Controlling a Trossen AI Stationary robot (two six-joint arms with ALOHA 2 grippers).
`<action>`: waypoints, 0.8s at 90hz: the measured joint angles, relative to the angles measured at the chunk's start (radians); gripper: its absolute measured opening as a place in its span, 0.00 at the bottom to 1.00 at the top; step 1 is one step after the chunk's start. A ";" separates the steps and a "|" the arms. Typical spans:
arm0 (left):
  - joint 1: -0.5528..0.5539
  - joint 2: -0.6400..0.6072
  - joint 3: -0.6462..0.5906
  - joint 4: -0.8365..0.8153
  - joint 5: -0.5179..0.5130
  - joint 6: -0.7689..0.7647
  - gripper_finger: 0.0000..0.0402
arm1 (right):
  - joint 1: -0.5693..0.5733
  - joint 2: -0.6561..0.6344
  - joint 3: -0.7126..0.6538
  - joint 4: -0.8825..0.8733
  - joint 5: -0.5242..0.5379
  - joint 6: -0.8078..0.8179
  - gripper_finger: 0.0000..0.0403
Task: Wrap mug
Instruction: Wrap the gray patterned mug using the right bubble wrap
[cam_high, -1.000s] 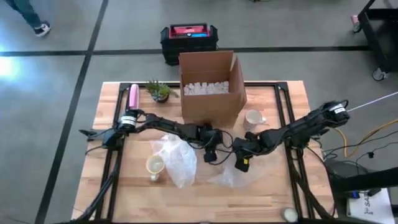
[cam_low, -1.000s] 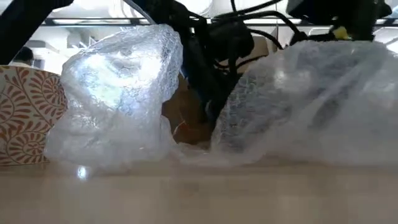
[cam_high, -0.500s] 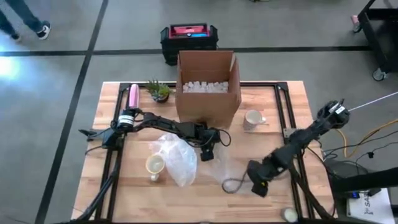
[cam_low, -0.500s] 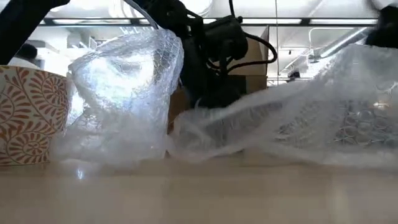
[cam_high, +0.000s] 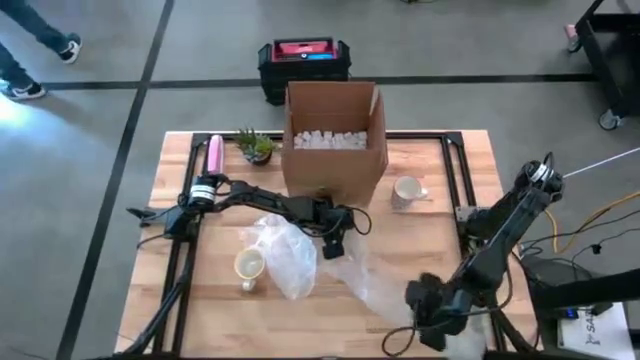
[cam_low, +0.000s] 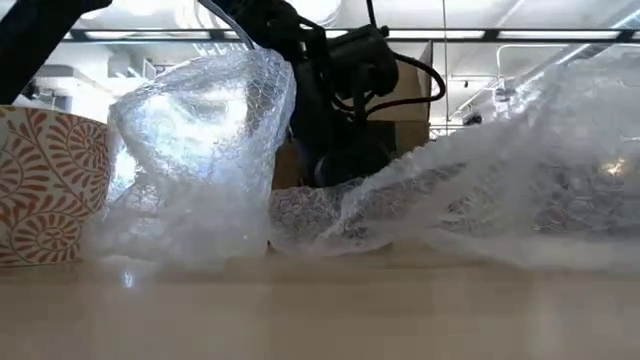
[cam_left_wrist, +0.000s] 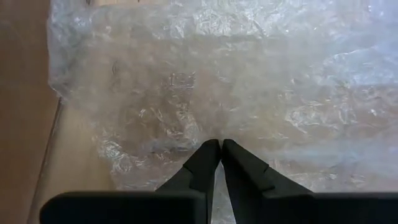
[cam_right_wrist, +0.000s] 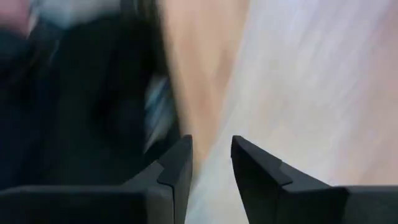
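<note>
High view is showing the wrap barely begun: a patterned mug (cam_high: 248, 265) is standing bare and upright at lower left of the table (cam_high: 470, 160), with a crumpled heap of bubble wrap (cam_high: 288, 256) just beside it on its right, touching or nearly so, not around it. A second, plain mug (cam_high: 406, 190) is sitting right of the cardboard box (cam_high: 335, 140) near frame centre, also unwrapped. A flatter bubble wrap sheet (cam_high: 375, 285) is stretching from mid-table toward the lower right. The left gripper (cam_high: 335, 243) is pinning the near end of that sheet at frame centre; in the left wrist view its fingers (cam_left_wrist: 205, 163) are pressed together tip to tip with the film beneath them. The right gripper (cam_high: 425, 322) is sitting at the lower right edge of the table, at the sheet's far end; in the right wrist view its fingers (cam_right_wrist: 177, 165) are standing a little apart, and whether film is caught between them I cannot tell through the blur. Judgement: sheet is being spread out; placing a mug on it, folding and closing are all still left. Low view is showing the patterned mug at far left with an orange leaf print. No readable writing or brand anywhere; the red-topped case (cam_high: 304, 58) on the floor at top centre carries a label too small to read.
</note>
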 joint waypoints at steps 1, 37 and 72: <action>0.000 -0.004 -0.001 0.000 0.001 0.000 0.05 | 0.000 0.000 0.001 0.000 0.030 -0.024 0.23; -0.073 -0.144 0.000 0.077 0.023 0.038 0.05 | -0.098 0.008 -0.132 -0.164 0.163 0.021 0.11; -0.094 -0.114 -0.045 0.101 0.040 0.015 0.05 | -0.273 0.069 -0.218 -0.040 -0.129 -0.132 0.03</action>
